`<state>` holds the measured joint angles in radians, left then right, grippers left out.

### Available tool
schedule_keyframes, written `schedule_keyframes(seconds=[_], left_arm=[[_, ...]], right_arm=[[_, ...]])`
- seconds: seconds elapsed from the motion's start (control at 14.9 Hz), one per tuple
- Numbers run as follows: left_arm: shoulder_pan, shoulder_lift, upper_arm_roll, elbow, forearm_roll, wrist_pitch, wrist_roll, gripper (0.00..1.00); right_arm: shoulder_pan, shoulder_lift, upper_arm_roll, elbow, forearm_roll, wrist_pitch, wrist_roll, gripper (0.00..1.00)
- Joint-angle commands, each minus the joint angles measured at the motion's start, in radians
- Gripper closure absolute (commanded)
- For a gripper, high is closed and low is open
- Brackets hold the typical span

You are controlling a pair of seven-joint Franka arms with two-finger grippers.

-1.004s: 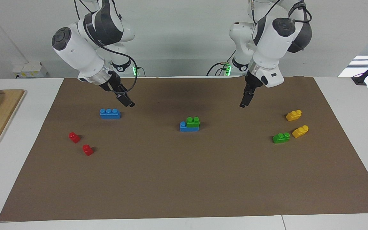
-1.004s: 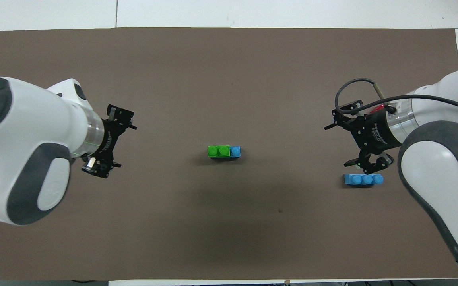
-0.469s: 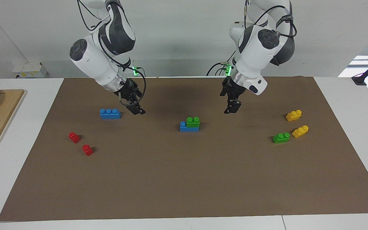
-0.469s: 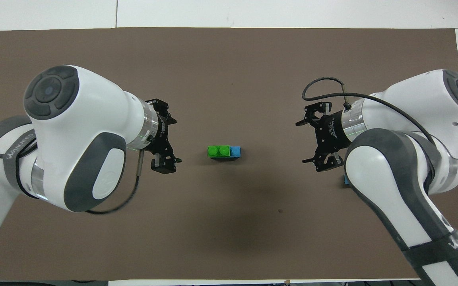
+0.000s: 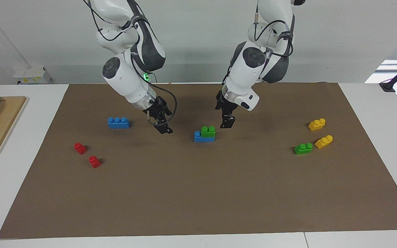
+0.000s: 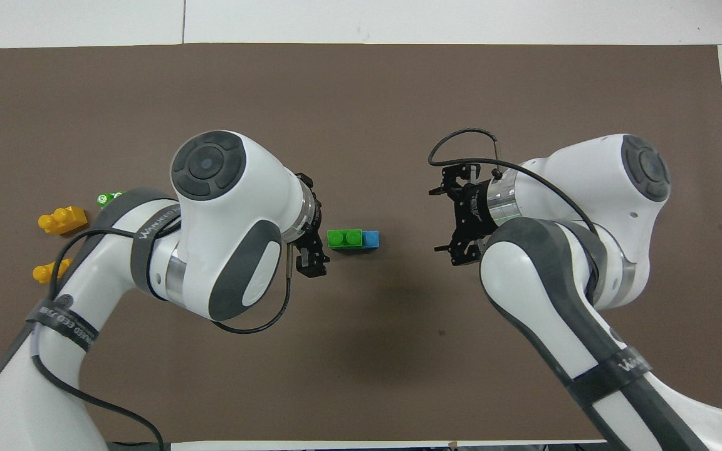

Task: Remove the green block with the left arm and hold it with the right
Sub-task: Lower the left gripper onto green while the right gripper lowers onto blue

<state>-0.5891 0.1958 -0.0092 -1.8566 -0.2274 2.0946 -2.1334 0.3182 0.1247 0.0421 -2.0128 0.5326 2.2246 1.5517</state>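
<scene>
**Both arms close in on the stacked bricks**

The green block [image 5: 208, 131] sits on top of a blue brick [image 5: 203, 137] in the middle of the brown mat [image 5: 198, 193] on the tabletop [image 5: 374, 237], covering the blue brick's end toward the left arm. The left end effector [image 5: 227, 123] hangs just beside the green block, fingers spread wide and empty, not touching it. The right end effector [image 5: 163, 128] hovers over the mat between the stack and a loose blue brick [image 5: 118, 122], also wide and empty. A second green brick [image 5: 303, 148] lies by two yellow bricks [image 5: 316, 124] toward the left arm's end.
</scene>
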Motion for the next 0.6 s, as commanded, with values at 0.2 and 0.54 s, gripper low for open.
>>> schedule_keyframes(seconds=[0.2,0.54], left_arm=[[-0.025,-0.026,0.014,-0.078,0.031,0.059,-0.011,0.00],[-0.029,-0.026,0.014,-0.128,0.031,0.123,-0.020,0.00]], right_arm=[[0.076,0.058,-0.002,-0.032,0.079,0.162,0.019,0.03],[0.096,0.084,-0.002,-0.035,0.083,0.205,0.019,0.03]])
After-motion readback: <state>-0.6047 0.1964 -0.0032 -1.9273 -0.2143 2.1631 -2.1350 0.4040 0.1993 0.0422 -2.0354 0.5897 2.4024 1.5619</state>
